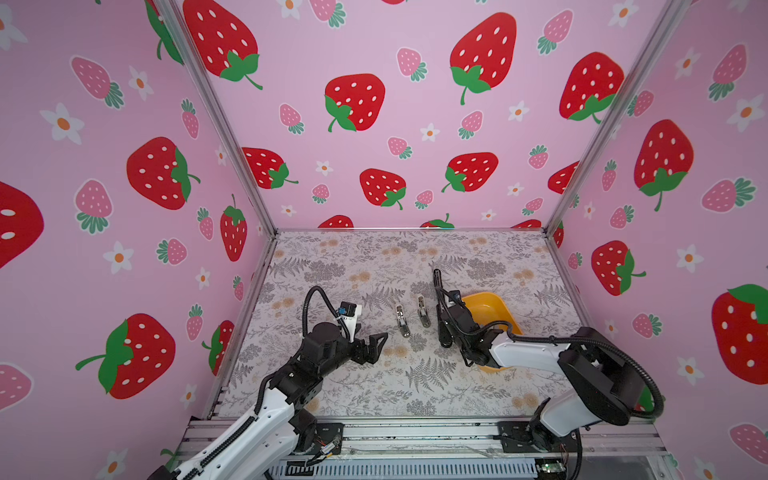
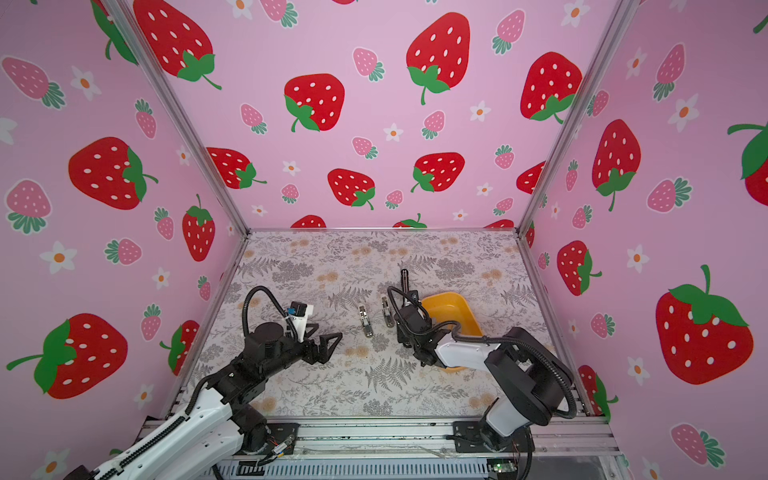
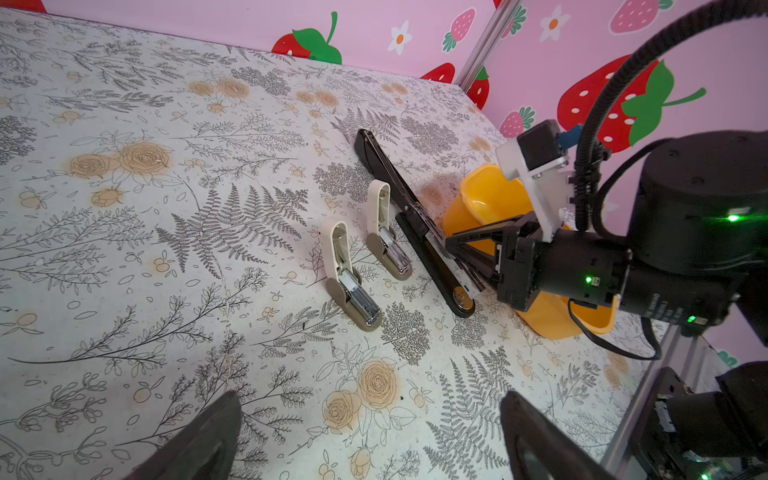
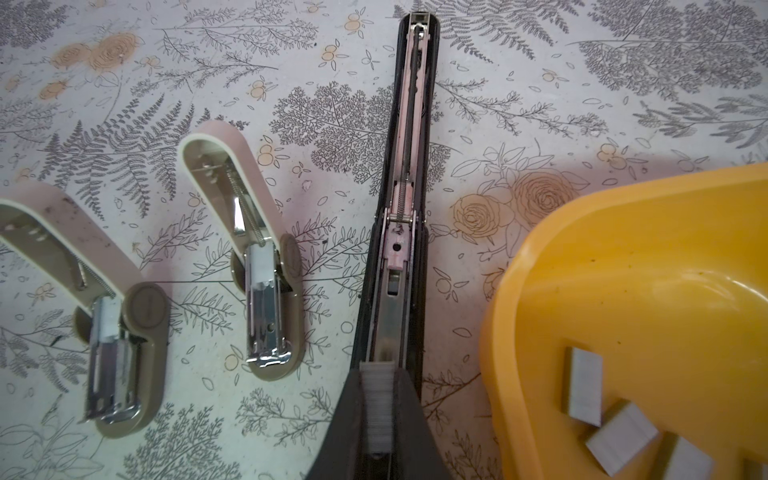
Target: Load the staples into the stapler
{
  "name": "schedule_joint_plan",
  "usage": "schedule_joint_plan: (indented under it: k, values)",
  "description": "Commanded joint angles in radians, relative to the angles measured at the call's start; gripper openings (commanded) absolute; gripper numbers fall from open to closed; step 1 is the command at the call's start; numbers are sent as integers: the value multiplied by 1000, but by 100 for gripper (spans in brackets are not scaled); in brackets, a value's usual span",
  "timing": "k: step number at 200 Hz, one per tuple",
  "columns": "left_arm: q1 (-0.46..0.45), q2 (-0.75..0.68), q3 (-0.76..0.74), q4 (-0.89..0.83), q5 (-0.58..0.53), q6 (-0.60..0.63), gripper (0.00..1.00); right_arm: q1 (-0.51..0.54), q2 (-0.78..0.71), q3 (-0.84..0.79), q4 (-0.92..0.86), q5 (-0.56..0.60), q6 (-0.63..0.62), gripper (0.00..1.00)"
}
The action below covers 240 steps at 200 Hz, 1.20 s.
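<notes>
Staple strip [image 4: 376,399]: pinched in right gripper [image 4: 377,384], jaws narrow on its long sides.

Right wrist view: strip long axis in line w/ magazine channel [image 4: 395,328] of black stapler [image 4: 409,124], lid folded flat open. Channel straight ahead of fingertips; strip front end over channel mouth, contact not discernible. Spare strips [image 4: 584,386] loose in yellow bin [image 4: 623,270], just beside stapler.

Top views: right gripper over near end of black stapler [image 1: 436,277]; strip too small to make out. Left gripper [image 1: 372,337] spread wide, empty, left of the two small whitish staplers [image 1: 402,320], well apart from target.

Left wrist view: right gripper tips [image 3: 448,243] down at black stapler rail.

Next step, est.: lower and slide fwd along channel axis. R arm nearer; keep strip parallel to avoid jamming.
</notes>
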Motion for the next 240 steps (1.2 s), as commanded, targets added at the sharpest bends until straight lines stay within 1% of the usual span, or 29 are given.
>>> schedule_joint_plan:
  k: [1,88,92,103,120,126,148,203,240]
  values:
    - [-5,-1,49,-6,-13,12,98,-4,15,-26,-22,5,18,1]
    - [-8,7,53,-6,-12,13,98,-4,25,-32,-24,2,23,0]
    - [-9,8,53,-6,-37,14,98,-4,26,-31,-24,2,23,0]
    - [-9,9,53,-5,-40,14,98,-4,29,-29,-25,3,23,0]
    - [-9,8,53,-7,-43,13,98,-5,35,-28,-26,6,23,8]
    - [-10,10,53,-7,-40,14,98,-4,34,-27,-28,8,23,9]
    - [-10,10,54,-7,-40,13,98,-5,33,-27,-32,15,25,9]
    - [-12,15,57,-7,-42,15,98,-3,17,-21,-66,54,32,5]
    - [-13,18,59,-9,-42,18,98,-1,19,-21,-71,52,31,5]
